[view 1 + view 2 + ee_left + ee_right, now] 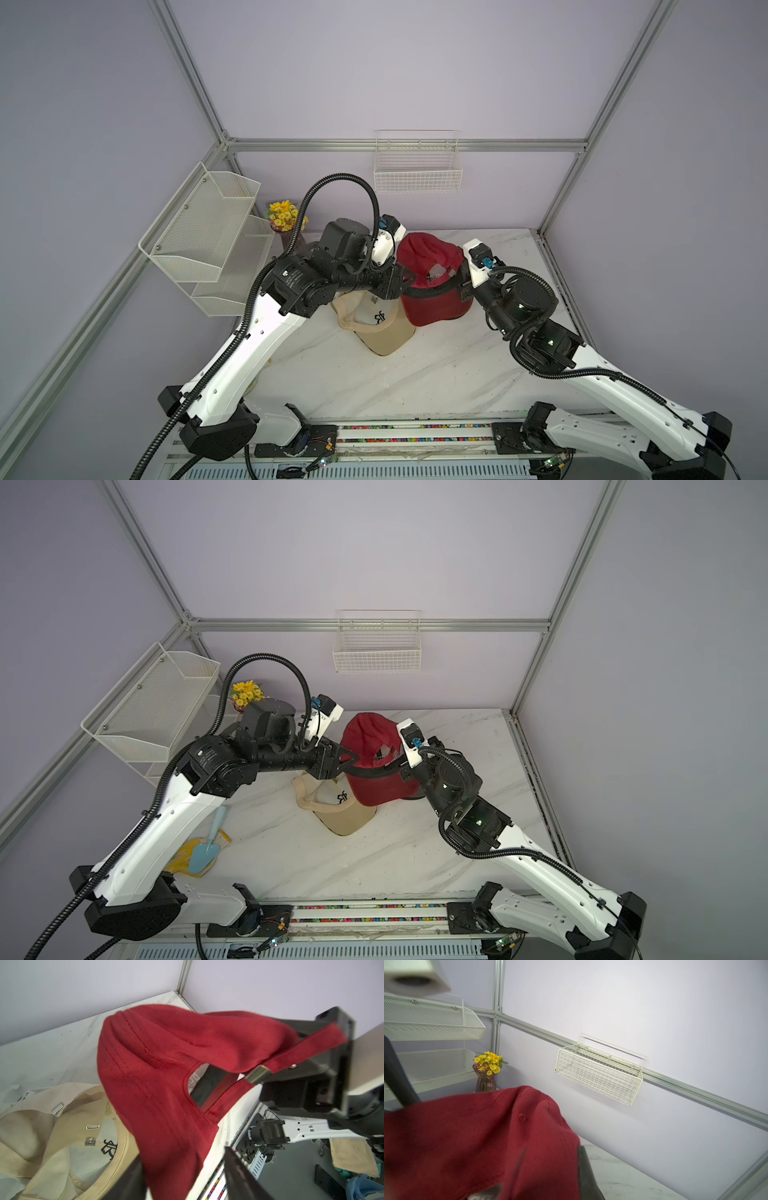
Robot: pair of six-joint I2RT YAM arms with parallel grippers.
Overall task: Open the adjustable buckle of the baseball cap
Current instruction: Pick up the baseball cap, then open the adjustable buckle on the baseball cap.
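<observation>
Left gripper [409, 283] had jaws apart, red fabric hanging between them. Beige cap [384, 328] lay mid-table [436, 374]. Red cap [428, 257] sat just right of it and farther back, between both grippers. Right gripper [457, 279] was clamped on its strap [311, 1051], just beside the metal buckle [258, 1074].

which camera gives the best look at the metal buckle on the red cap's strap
The left wrist view: the buckle sits close and unobstructed on the strap of the red cap. In both top views it is too small to make out. The right wrist view shows only red fabric, no buckle.
</observation>
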